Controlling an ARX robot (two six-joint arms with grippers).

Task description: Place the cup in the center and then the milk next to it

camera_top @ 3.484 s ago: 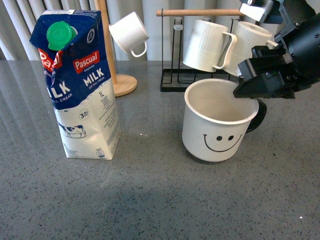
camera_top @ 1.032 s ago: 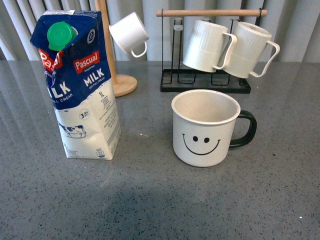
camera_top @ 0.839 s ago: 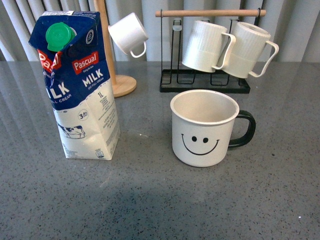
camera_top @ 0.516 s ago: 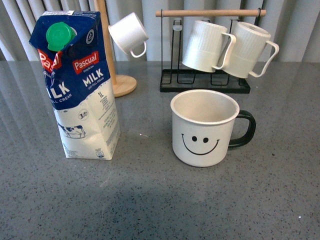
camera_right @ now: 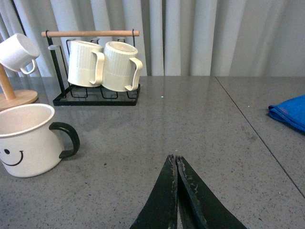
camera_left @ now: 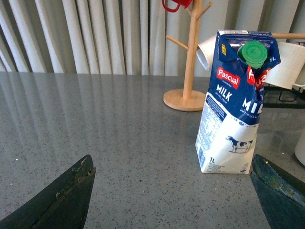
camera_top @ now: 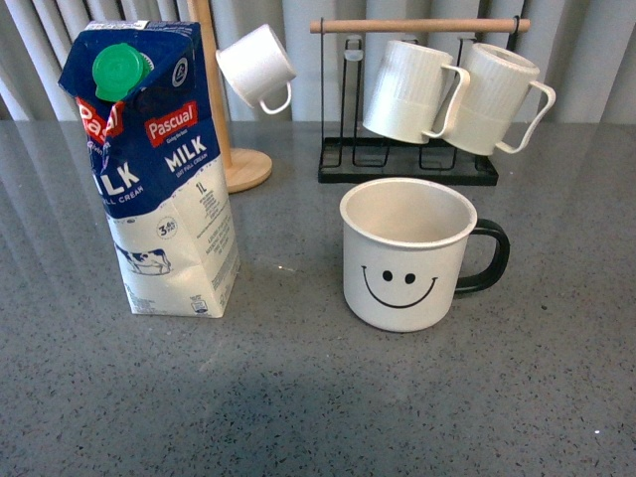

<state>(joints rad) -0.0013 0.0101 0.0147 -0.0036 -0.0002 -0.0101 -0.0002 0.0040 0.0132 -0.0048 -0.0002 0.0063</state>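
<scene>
My left fingers are spread wide and hold nothing. My right fingers are pressed together, also empty. The cup stands upright mid-tabletop, handle pointing right, smiley facing me. The milk stands upright to its left, apart. A mug rack sits just behind the cup.

Red mug cut by picture edge; blue cloth likewise; milk fine print too small to read.

Grey speckled tabletop, pale pleated curtains
</scene>
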